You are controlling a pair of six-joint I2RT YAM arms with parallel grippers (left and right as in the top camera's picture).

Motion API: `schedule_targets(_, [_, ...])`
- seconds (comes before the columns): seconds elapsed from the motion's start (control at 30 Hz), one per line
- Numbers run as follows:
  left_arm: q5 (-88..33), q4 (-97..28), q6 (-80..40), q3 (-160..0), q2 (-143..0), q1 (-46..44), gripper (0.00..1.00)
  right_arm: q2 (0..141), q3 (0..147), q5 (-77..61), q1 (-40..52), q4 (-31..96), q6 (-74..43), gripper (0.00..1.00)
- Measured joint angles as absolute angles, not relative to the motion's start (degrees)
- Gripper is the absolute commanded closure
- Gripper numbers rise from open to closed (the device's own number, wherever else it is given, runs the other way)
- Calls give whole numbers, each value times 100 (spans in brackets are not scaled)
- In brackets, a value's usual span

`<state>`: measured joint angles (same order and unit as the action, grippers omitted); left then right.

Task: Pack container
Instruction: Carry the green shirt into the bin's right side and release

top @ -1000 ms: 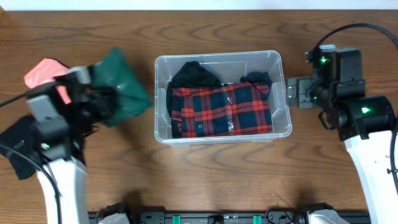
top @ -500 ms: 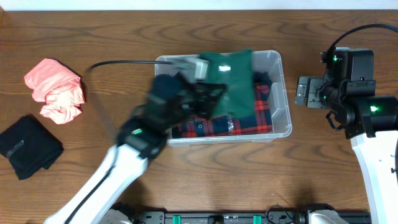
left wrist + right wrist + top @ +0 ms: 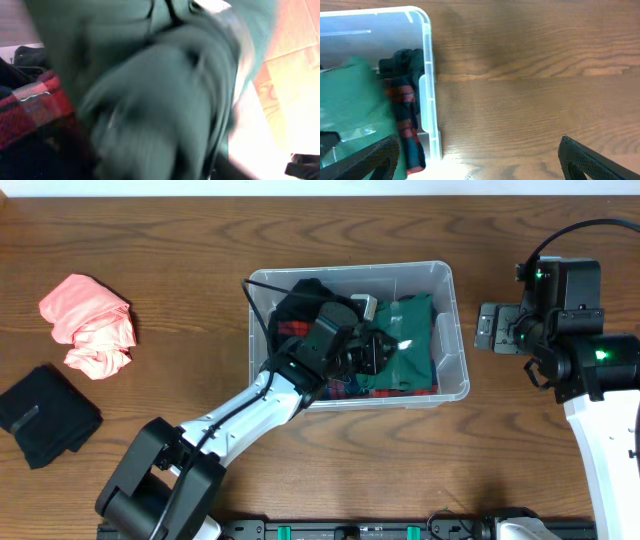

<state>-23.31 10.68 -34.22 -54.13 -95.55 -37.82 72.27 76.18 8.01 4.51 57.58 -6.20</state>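
The clear container [image 3: 350, 270] stands mid-table, holding a black garment [image 3: 310, 295] and a red plaid shirt [image 3: 300, 330]. My left gripper [image 3: 385, 348] reaches into the container from the front left, opening to release a green garment [image 3: 412, 350] that lies over the plaid on the right side. In the left wrist view, blurred green fabric [image 3: 165, 90] fills the frame and hides the fingers, with plaid [image 3: 30, 107] at the left. My right gripper [image 3: 488, 330] is open and empty just outside the container's right wall. Its view [image 3: 480, 165] shows the rim [image 3: 427, 75] and the green garment [image 3: 350, 100].
A crumpled pink cloth [image 3: 88, 325] lies at the far left of the wooden table. A black cloth [image 3: 45, 415] lies in front of it near the left edge. The right arm's body stands at the right side.
The left arm swung from the table's left side to the container, carrying the green garment, and lowered it onto the plaid shirt inside. The right gripper drew slightly right, away from the container wall.
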Motion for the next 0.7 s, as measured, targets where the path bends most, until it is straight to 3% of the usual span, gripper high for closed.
schedule_targets(0.1, [-2541,950,-3326,-5457,-9522,-3704,0,7227,7618,342,449,5642,-325,3])
schedule_targets(0.43, [-2032,-1007,-2834,-5583,-7728,-2598,2,7297,7618,-840,593,5310,489,43])
schedule_targets(0.53, [-1531,-1796,-2801,-5605,-7188,-2016,2,7555,7618,-1125,829,5293,679,48])
schedule_targets(0.7, [-882,-2864,-2753,-5607,-6853,-965,2,8416,7618,-1354,1339,5164,834,46])
